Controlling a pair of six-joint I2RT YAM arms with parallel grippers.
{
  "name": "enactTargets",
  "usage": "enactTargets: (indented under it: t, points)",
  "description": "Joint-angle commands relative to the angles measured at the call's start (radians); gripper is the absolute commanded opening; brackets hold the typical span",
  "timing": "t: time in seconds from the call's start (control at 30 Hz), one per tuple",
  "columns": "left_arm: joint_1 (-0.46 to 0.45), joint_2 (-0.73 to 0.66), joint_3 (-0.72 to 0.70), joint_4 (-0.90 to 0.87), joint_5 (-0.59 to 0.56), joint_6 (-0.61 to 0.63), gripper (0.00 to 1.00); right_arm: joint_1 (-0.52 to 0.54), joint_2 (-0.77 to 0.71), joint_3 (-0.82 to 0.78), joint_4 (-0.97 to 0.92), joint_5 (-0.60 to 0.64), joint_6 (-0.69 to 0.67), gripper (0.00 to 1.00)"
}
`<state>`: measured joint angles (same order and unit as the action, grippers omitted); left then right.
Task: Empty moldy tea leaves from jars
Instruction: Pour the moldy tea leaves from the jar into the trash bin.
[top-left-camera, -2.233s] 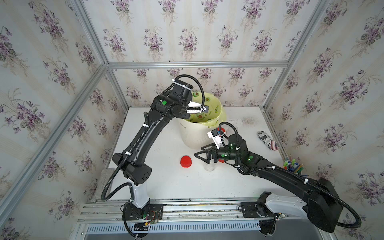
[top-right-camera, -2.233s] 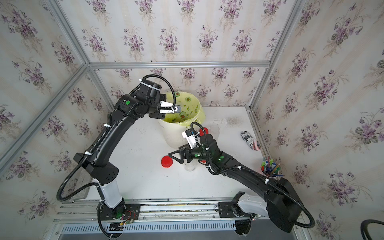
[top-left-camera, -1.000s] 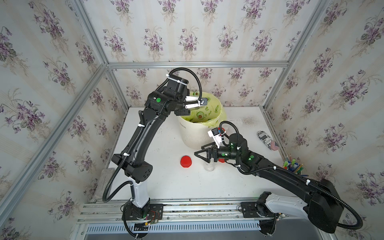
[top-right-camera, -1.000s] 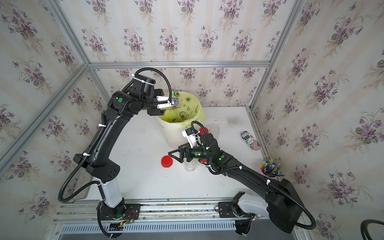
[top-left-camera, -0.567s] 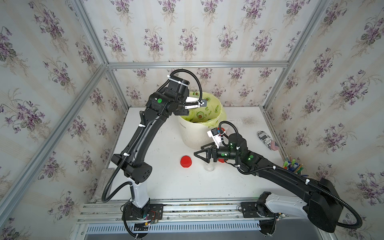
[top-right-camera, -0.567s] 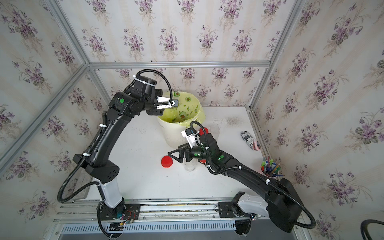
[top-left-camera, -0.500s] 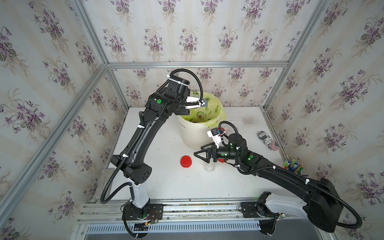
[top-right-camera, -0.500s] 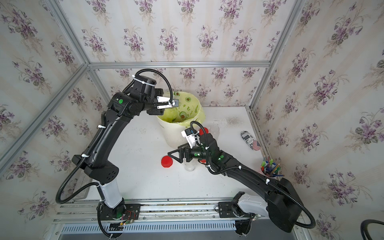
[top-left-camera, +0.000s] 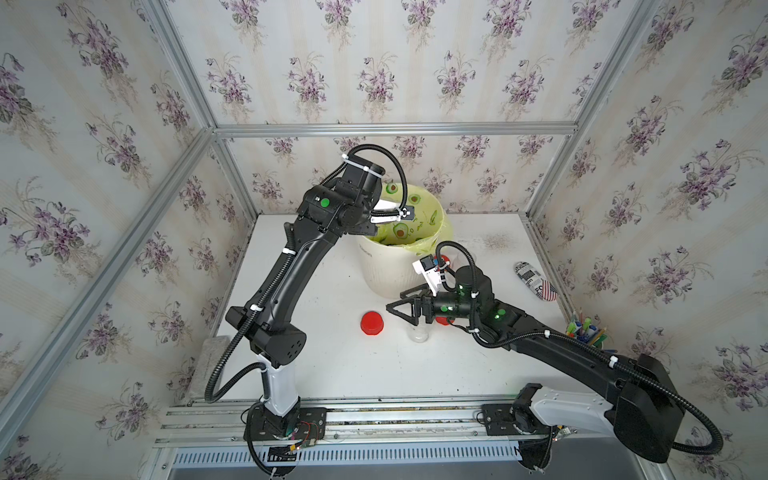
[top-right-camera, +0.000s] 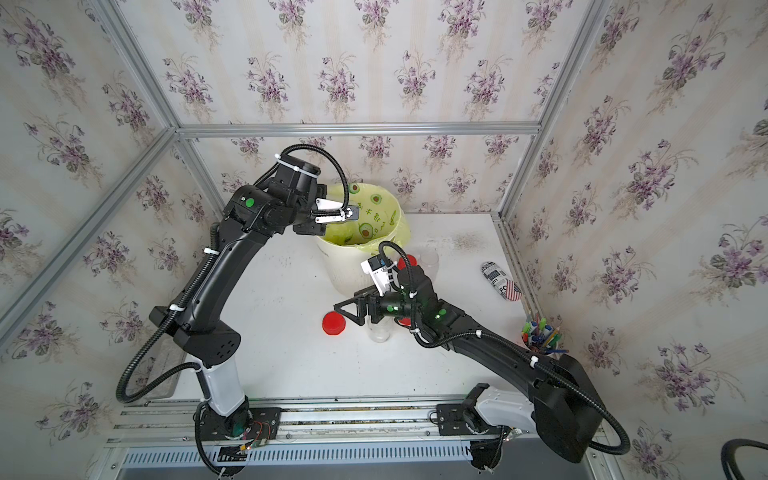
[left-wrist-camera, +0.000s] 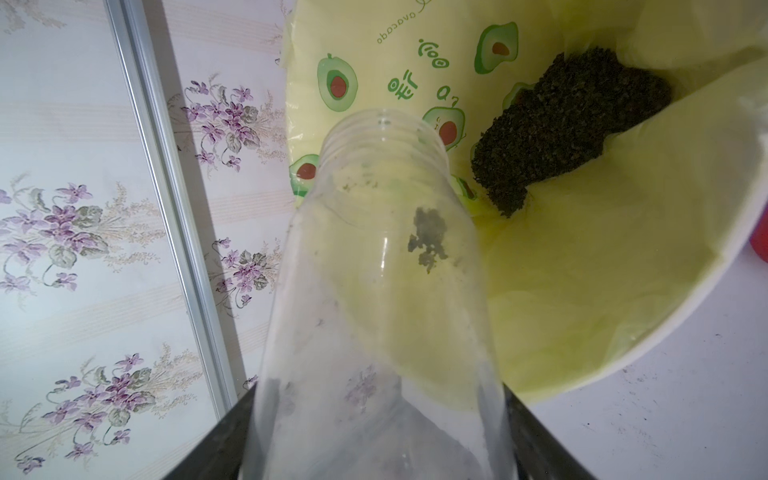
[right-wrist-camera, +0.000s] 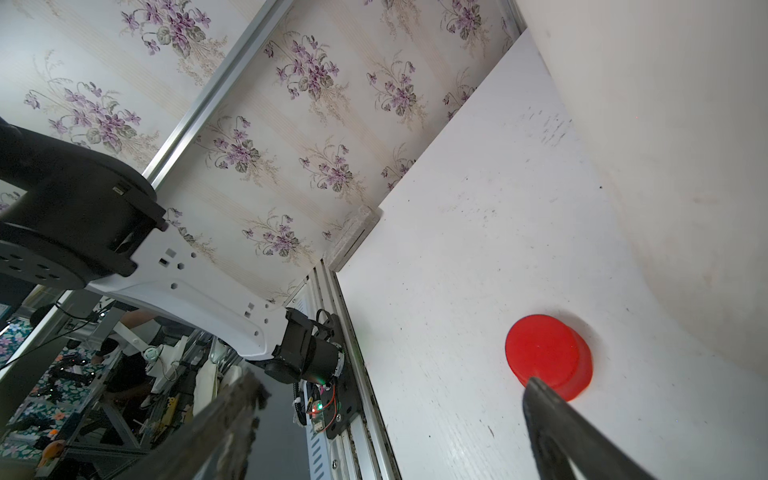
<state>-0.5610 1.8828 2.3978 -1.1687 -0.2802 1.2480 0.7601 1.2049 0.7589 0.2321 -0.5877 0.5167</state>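
Left hand (left-wrist-camera: 376, 449) gripped tilted jar (left-wrist-camera: 382, 291) low on its body over the bin (top-left-camera: 380, 272); tea leaves (left-wrist-camera: 569, 137) mostly lay inside. Jar looked light, slick, crushable; hold mid-body. Right hand (right-wrist-camera: 384, 395) gaped wide, empty.

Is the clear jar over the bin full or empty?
Almost empty: the jar, lidless in the left claw, shows only a small clump stuck to its wall, while the tea leaves lie piled inside the bin.

A: What's sitting on the white bench (top-left-camera: 332, 374)?
B: White plastic bin w/ yellow-green liner (top-left-camera: 382, 270) at back. Loose round red lid (top-left-camera: 372, 323) mid-bench, just beside a lidless clear jar (top-left-camera: 417, 332). Newsprint-patterned oval pouch (top-left-camera: 536, 280) far rt.
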Motion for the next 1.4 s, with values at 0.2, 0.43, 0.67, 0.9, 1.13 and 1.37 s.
enactTargets:
  t: [0.2,0.43,0.67,0.9,1.13,1.37]
  points:
    - [0.0,0.002,-0.001,-0.004,-0.044,0.041,0.73,0.009,0.01,0.006,0.004,0.004,0.006,0.97]
    - [-0.002,-0.028,-0.02,0.017,-0.008,0.046,0.73,0.013,0.015,0.008,0.005,0.006,0.01,0.97]
    - [-0.006,0.001,0.011,0.021,-0.024,0.05,0.74,0.024,0.015,0.013,0.0,0.012,0.011,0.97]
    - [-0.019,-0.037,-0.056,0.021,-0.038,0.05,0.75,0.027,0.021,0.019,-0.002,0.012,0.009,0.97]
    - [-0.038,-0.026,0.0,0.021,-0.069,0.073,0.75,0.034,0.02,0.031,-0.02,0.015,0.006,0.97]
    - [-0.036,-0.026,-0.064,0.024,-0.071,0.063,0.75,0.039,0.024,0.024,-0.003,0.017,0.011,0.97]
